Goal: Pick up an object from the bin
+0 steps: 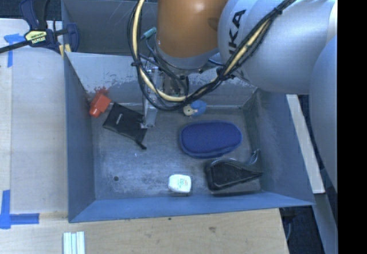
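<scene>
Well, the thing nearest me is the flat black piece (122,121), lying toward ten o'clock on the floor of the bin (143,167). A thin black cord runs from its corner toward five o'clock. I judge it light and soft, probably a fabric drawstring pouch, and smooth enough to slide. Lying flat it offers little to pinch, so its right edge or the cord looks the best hold, taken across the narrow way.

My gripper (150,116) hangs at that edge, at three o'clock of the piece. Whether I stand spread or closed I cannot tell, for the orange cover (192,9) and the cables hide that.

At ten o'clock of the piece, just beside it, sits a small orange block (100,103). Further out, a tiny blue-and-yellow bit (195,109) lies by the back wall. A blue oval pouch (210,138) lies at three o'clock of the floor, a black wedge-shaped thing (230,174) at five and a small white tag (180,184) at six, all well apart from the piece.
</scene>
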Controlling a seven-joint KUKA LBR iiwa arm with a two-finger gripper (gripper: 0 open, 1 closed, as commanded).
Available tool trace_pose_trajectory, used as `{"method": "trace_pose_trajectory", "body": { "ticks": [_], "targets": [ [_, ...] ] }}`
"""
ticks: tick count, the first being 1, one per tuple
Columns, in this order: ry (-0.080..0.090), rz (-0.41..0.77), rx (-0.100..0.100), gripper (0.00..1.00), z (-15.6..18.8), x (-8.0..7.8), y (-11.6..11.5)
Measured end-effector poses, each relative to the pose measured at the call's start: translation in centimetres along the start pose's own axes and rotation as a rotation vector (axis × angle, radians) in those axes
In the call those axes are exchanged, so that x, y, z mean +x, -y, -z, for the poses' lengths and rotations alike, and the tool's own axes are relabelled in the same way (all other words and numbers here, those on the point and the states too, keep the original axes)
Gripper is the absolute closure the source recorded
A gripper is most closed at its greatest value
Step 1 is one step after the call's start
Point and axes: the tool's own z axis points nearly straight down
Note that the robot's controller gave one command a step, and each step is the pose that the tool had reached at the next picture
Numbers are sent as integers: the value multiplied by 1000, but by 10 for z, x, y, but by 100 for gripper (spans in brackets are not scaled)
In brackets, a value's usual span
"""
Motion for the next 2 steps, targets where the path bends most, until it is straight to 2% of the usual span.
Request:
{"method": "trace_pose_trajectory", "body": {
  "ticks": [1, 2],
  "targets": [
    [-8, -62, 3, 0, -116, -22, -2],
    [-7, -91, 2, 0, -190, -22, 8]
  ]
}}
